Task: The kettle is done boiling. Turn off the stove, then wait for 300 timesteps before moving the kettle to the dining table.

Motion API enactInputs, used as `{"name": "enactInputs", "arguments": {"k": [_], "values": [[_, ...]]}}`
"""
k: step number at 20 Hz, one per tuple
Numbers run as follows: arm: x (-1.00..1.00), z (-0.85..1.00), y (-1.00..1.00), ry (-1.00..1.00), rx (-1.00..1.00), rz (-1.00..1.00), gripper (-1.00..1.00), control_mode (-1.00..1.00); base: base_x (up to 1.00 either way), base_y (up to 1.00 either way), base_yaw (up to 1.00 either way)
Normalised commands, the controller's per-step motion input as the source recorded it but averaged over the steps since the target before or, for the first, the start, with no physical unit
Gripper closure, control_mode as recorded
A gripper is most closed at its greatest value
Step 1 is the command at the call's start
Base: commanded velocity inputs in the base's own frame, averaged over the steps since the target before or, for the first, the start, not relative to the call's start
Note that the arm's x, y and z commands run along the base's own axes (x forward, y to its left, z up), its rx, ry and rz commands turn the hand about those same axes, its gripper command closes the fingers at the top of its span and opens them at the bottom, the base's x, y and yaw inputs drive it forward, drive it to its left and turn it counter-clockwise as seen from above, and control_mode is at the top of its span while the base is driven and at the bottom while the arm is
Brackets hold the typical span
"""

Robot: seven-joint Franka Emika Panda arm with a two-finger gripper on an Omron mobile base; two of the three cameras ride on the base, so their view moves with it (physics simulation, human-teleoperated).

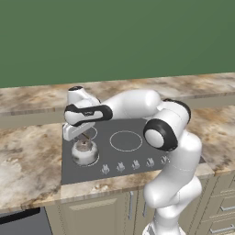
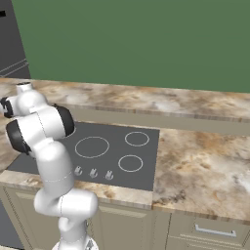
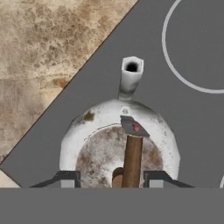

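Hand view: fingers (image 3: 112,179) half open astride kettle (image 3: 119,140) handle, not yet gripping; close squarely, then lift straight off stove (image 3: 183,118).

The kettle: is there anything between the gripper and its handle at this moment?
Nothing visible stands between them. In the hand view the gripper sits directly over the small silvery rounded kettle, one fingertip on each side of its brown arched handle. The flat dark grey stove around it is bare.

The small rounded silvery metal kettle (image 1: 84,152) sits on the front left burner of the flat dark grey stove (image 1: 133,158), directly below my gripper (image 3: 112,177); knobs (image 1: 135,164) line the stove's front edge.
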Motion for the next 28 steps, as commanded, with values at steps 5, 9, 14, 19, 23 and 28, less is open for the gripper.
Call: {"name": "enactInputs", "arguments": {"k": [5,9,14,19,23,28], "values": [[0.03,-0.01,0.0,0.05,-0.01,0.0,1.0,-1.0,0.0,0.0,0.0],[-0.01,0.0,0.01,0.07,-0.01,0.0,1.0,-1.0,0.0,0.0,0.0],[-0.23,0.19,0.0,0.0,0.0,0.0,1.0,-1.0,0.0,0.0,0.0],[-0.23,0.5,-0.04,-0.02,-0.01,0.0,1.0,-1.0,0.0,0.0,0.0],[-0.21,0.53,-0.11,-0.02,0.0,0.0,1.0,-1.0,0.0,0.0,0.0],[-0.16,0.39,-0.2,-0.02,0.0,0.0,1.0,-1.0,0.0,0.0,0.0]]}}
